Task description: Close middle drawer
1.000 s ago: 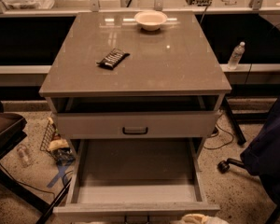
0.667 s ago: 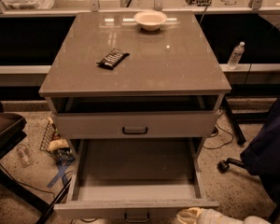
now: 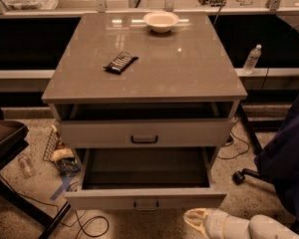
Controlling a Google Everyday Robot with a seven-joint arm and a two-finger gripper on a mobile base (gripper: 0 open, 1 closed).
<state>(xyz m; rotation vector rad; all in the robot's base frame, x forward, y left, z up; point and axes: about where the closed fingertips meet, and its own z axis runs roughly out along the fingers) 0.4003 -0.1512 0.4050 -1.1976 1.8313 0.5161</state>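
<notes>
The grey cabinet (image 3: 144, 68) stands in the middle of the camera view. The middle drawer (image 3: 145, 199) is pulled out well past the cabinet front, showing its plain grey inside (image 3: 145, 166); its low front has a small dark handle (image 3: 146, 203). Above it, the drawer with the taller front panel (image 3: 144, 132) stands out a little. My gripper (image 3: 203, 220), cream-coloured, comes in from the bottom right and lies just below the right end of the middle drawer's front. I cannot tell whether it touches the front.
A white bowl (image 3: 161, 21) and a dark wrapped snack (image 3: 120, 62) lie on the cabinet top. A water bottle (image 3: 252, 59) stands at the right. A dark chair (image 3: 284, 158) is at the right, a black stand (image 3: 5, 143) and floor clutter (image 3: 60, 153) at the left.
The middle drawer has slid partway back toward the cabinet. My gripper has come further into view from the bottom right, following the drawer's front.
</notes>
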